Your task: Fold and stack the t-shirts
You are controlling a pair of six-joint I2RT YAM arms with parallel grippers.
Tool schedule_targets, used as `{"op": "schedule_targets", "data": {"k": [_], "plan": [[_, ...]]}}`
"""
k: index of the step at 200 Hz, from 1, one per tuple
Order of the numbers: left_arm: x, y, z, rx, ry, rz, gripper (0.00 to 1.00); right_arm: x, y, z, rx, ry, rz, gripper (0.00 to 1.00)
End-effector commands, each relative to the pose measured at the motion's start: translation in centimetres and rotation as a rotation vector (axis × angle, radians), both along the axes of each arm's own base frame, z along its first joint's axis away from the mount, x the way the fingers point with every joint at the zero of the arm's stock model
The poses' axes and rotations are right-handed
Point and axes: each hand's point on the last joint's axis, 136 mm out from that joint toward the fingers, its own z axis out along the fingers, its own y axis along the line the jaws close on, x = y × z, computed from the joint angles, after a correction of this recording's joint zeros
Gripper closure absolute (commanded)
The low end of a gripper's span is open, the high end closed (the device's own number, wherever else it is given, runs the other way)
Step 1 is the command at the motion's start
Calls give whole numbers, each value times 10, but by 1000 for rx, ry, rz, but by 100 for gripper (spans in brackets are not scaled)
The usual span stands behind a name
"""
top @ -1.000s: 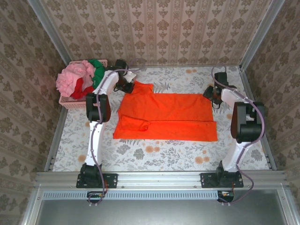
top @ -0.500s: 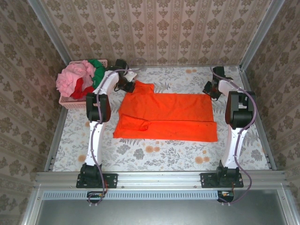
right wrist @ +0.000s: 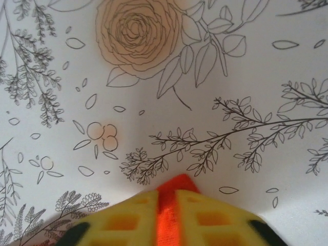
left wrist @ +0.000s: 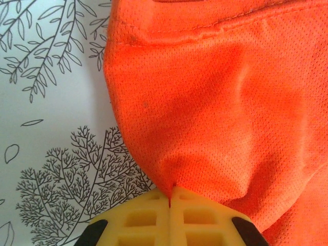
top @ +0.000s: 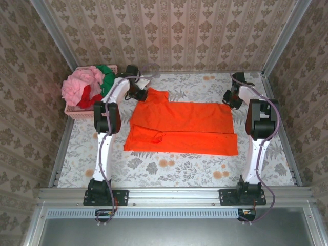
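Note:
A bright orange t-shirt [top: 179, 125] lies spread on the flowered table, its near half folded. At the shirt's far left corner my left gripper [top: 139, 94] is shut on the cloth; the wrist view has orange mesh [left wrist: 215, 102] pinched between yellow fingers [left wrist: 138, 218]. My right gripper [top: 229, 100] is closing on the far right corner, and a tip of orange cloth [right wrist: 177, 187] pokes out between its yellow fingers [right wrist: 128, 218]. Light pink [top: 81, 84], red [top: 88, 99] and green [top: 107, 72] shirts are heaped in the basket at the back left.
The pink lattice basket [top: 79, 114] stands against the left wall beside the left arm. Patterned walls close in the table on three sides. A metal rail [top: 174, 195] runs along the near edge by the arm bases. Bare tablecloth [top: 174, 166] lies in front of the shirt.
The right arm has swung its elbow back and the gripper has come down and is closing on the shirt's corner. The left arm and the shirt hardly moved.

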Motion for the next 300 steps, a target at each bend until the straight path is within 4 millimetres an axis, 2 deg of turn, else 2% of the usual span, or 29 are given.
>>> {"op": "schedule_targets", "data": {"k": [1,27,43,81,129,152,179,222,248,255,257,261,300], "plan": [[0,-4,22,-23,-31,-2,100,-17,3,-15,31,83,4,100],[1,-3,23,-21,-38,0,100,-16,2,-3,25,62,7,100],[2,-2,27,-22,-53,3,100,-13,2,11,27,16,6,100],[10,-1,61,-70,-160,21,100,-3,4,60,14,-158,18,100],[2,4,96,-118,-234,17,100,-22,2,90,-17,-222,23,100],[-9,5,107,-141,-263,-9,100,-35,2,101,-26,-244,23,100],[-27,9,112,-159,-269,-41,100,-56,5,117,-30,-282,25,100],[-61,9,118,-270,-253,-111,100,-99,8,126,-48,-294,31,100],[-77,14,120,-290,-278,-153,100,-127,9,126,-53,-294,24,100],[-81,15,121,-297,-290,-164,100,-135,10,119,-53,-274,25,100],[-82,16,121,-297,-293,-166,100,-137,10,126,-57,-293,24,100],[-84,17,122,-294,-303,-172,100,-141,10,126,-58,-294,24,100],[-111,24,127,-327,-332,-215,100,-172,14,118,-54,-269,28,100]]}}
